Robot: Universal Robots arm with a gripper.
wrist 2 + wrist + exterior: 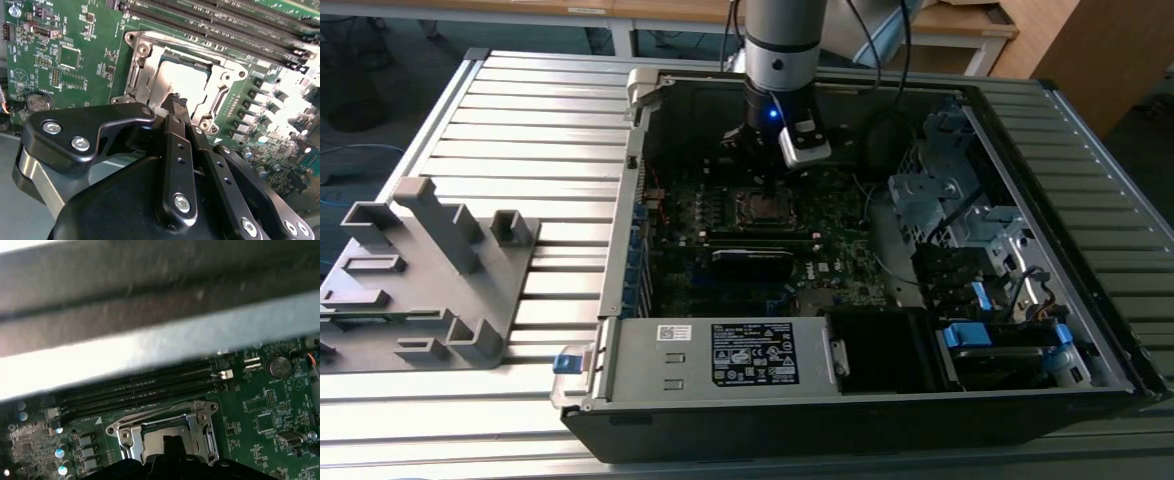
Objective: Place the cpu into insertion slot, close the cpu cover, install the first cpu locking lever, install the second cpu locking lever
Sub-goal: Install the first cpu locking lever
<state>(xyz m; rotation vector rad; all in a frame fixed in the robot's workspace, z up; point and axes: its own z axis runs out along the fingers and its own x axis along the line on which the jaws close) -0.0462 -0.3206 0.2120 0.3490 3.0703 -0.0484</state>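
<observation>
- As the arm hangs inside the open computer case (854, 420), its gripper (176, 102) sits just above the insertion slot (182, 80), fingertips pressed together with nothing between them in the second wrist view.
- cpu (181, 84): dull silver square lying in the slot directly beyond the fingertips, top face bare and bright.
- cpu cover (165, 422): thin metal frame lying around the socket opening, right ahead of the gripper in the first wrist view; can't tell whether it is latched.
- Locking levers: lying along the sides of the socket frame in the second wrist view.
- Green motherboard (65, 55) spreads all round the gripper; long memory slots (140, 390) run just past the socket on its far side.
- Labelled power-supply box (720, 352) sits well away from the gripper, at the case's near edge in the exterior view.
- Grey plastic fixture (427, 270) stands on the slatted table (520, 110), outside the case, well apart from the gripper.
</observation>
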